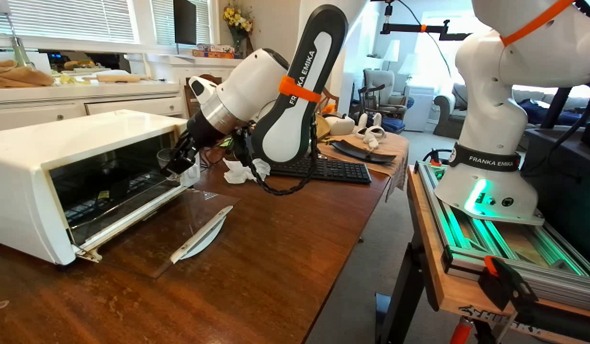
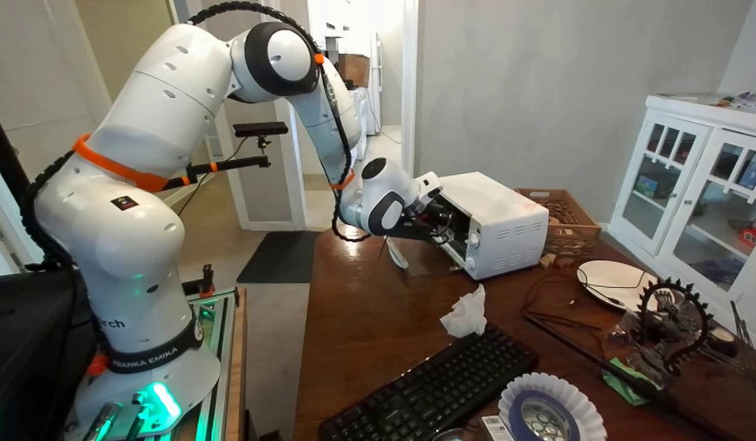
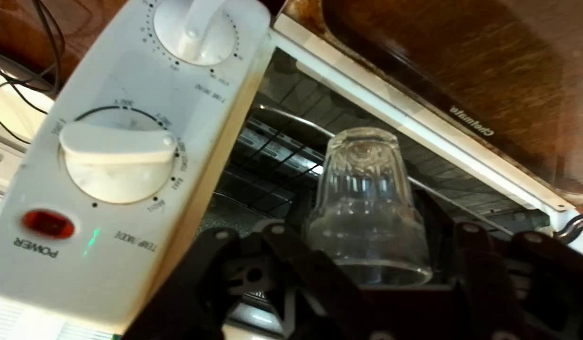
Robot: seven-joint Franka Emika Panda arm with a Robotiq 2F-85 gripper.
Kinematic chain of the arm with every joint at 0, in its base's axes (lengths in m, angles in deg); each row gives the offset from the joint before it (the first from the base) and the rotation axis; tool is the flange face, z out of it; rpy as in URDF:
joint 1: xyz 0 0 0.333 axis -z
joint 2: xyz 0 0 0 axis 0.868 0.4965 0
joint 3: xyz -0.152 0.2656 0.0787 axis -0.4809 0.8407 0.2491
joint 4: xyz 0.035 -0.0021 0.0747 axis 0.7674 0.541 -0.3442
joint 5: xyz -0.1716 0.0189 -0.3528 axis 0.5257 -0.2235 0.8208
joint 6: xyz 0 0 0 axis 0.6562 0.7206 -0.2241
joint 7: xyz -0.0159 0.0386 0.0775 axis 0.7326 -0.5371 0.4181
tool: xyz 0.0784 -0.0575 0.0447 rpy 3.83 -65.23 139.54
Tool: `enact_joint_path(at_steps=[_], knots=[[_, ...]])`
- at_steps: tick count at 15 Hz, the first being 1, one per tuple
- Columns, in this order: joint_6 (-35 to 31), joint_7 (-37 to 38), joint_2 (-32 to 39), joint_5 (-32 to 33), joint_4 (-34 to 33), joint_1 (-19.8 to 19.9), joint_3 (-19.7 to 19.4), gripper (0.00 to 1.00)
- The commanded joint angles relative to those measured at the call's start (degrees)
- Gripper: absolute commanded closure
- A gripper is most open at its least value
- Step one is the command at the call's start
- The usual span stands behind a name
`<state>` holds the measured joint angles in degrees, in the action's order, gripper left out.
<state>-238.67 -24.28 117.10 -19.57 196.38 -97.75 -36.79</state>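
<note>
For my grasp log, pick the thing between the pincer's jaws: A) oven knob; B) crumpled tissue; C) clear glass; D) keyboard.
C: the wrist view shows the clear glass between the jaws of the pincer.

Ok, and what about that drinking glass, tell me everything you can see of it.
The glass is clear, its thick base and faceted lower sides widening to a smoother upper part and broad rim. It looks empty and seems roughly upright, though inverted in the wrist view. The gripper appears clamped around its sides, at the toaster oven's open front.
</note>
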Motion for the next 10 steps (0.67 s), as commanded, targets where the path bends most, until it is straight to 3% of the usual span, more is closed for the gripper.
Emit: enact_joint_path(at_steps=[1, 7, 9, 10], knots=[[-4.96, -1.41, 0.89, -2.86, 1.65, 1.24, 1.71, 0.7], [-8.8, -2.05, 2.1, -2.71, 1.38, 4.62, 4.85, 0.7], [-7.16, -2.69, 1.23, -2.61, 1.54, 5.41, 5.73, 0.7], [-7.16, -2.89, 1.27, -2.52, 1.51, 5.97, 6.23, 0.45]])
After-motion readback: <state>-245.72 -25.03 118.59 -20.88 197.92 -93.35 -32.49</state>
